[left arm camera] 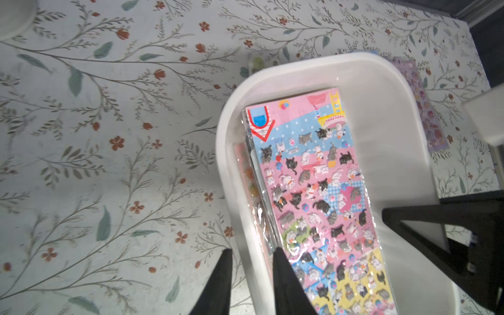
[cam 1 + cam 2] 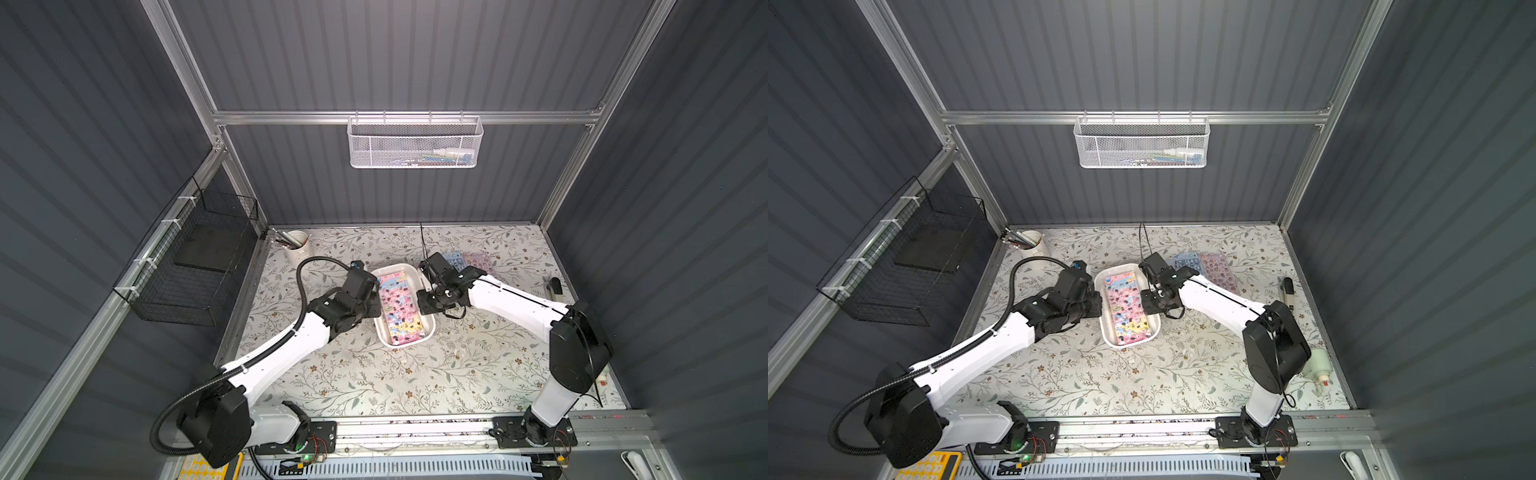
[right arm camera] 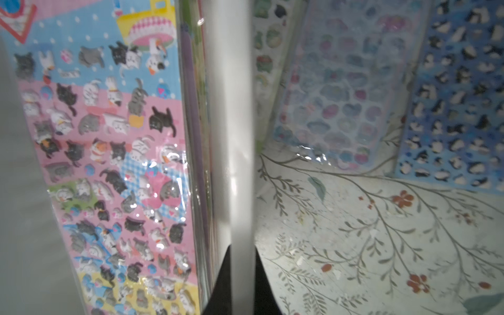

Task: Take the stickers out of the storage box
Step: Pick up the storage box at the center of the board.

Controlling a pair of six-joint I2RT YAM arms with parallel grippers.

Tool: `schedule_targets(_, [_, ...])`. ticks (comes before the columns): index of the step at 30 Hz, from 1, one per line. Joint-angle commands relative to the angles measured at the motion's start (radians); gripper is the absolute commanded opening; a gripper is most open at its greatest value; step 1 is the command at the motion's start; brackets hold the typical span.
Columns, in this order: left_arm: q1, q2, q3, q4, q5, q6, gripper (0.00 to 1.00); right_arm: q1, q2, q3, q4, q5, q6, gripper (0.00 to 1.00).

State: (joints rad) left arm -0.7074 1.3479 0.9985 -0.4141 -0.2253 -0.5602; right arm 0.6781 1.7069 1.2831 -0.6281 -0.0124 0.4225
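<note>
The stickers [image 2: 400,305] lay stacked in the storage box [image 1: 381,152], midway across the table [image 2: 374,386]. The left arm [image 2: 286,345] and right arm [image 2: 511,301] angled inward. The left gripper [image 1: 252,252] straddled one long wall, fingers [image 1: 286,278] apart, and the right gripper [image 3: 242,252] pinched the opposite wall. Lower sheets showed only their edges.

The white-shelled left arm [image 2: 286,345] and the matching right arm [image 2: 511,301] have smooth glossy links between bulky matte black joint housings. A thick black ribbed hose [image 2: 301,286] follows the left arm, and a thin black cable [image 2: 523,293] lines the right. At the frame's bottom, a black screwed base plate [image 2: 328,434] carries a small green light [image 2: 298,446]. The left gripper [image 1: 252,253] has black wedge-shaped fingers [image 1: 222,283].
</note>
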Motion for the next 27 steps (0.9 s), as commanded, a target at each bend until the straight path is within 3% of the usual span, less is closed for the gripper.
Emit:
schedule_targets(1, [-0.057,0.069,0.083,0.018,-0.029,0.004,0.27,-0.026,-0.059,-0.050,-0.008,0.027,-0.007,0.06])
schedule_targets(9, [-0.159,0.283,0.210,0.047,-0.033,-0.009,0.30,-0.085,-0.142,-0.185,0.022,0.031,0.011,0.09])
schedule_targets(14, [-0.196,0.395,0.270,0.040,-0.037,-0.035,0.37,-0.112,-0.181,-0.243,0.038,0.053,0.023,0.09])
schedule_targets(21, [-0.245,0.468,0.306,0.027,-0.092,-0.069,0.46,-0.123,-0.220,-0.290,0.076,0.060,0.036,0.11])
schedule_targets(27, [-0.254,0.503,0.304,0.040,-0.087,-0.095,0.47,-0.126,-0.233,-0.312,0.106,0.057,0.041,0.11])
